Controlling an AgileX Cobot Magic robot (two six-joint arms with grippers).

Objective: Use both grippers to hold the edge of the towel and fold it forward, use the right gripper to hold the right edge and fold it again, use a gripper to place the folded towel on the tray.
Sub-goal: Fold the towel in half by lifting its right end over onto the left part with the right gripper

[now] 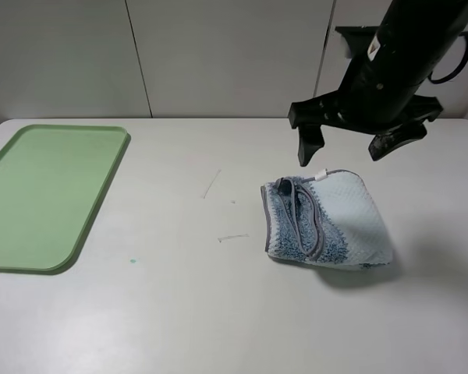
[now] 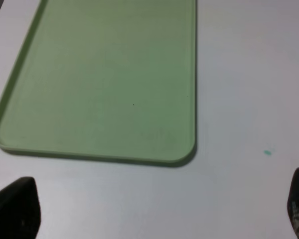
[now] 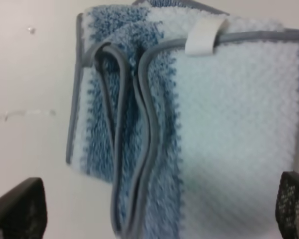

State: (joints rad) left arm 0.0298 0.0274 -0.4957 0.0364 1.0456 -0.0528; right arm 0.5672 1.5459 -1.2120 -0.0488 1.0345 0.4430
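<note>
Fingertips of the left gripper sit closest to the left wrist lens, black and spread wide with nothing between them, over the white table just beside a short rim of the tray. In the high view the light-green tray lies flat at the far left.

Between the tray and the cloth the table carries a small green speck and two faint scratch marks.

Right of the middle lies the towel, folded into a rumpled packet on the table, well apart from the tray. Its blue stripe and looping grey hem face left, and the white face lies to the right. A small white tag sticks out at its far edge; any print on the tag is too blurred to read.

Above that far edge hangs the right gripper, jaws wide apart, holding nothing and clear of the cloth. An orange-and-white sticker shows on its arm, its writing too small to make out.
</note>
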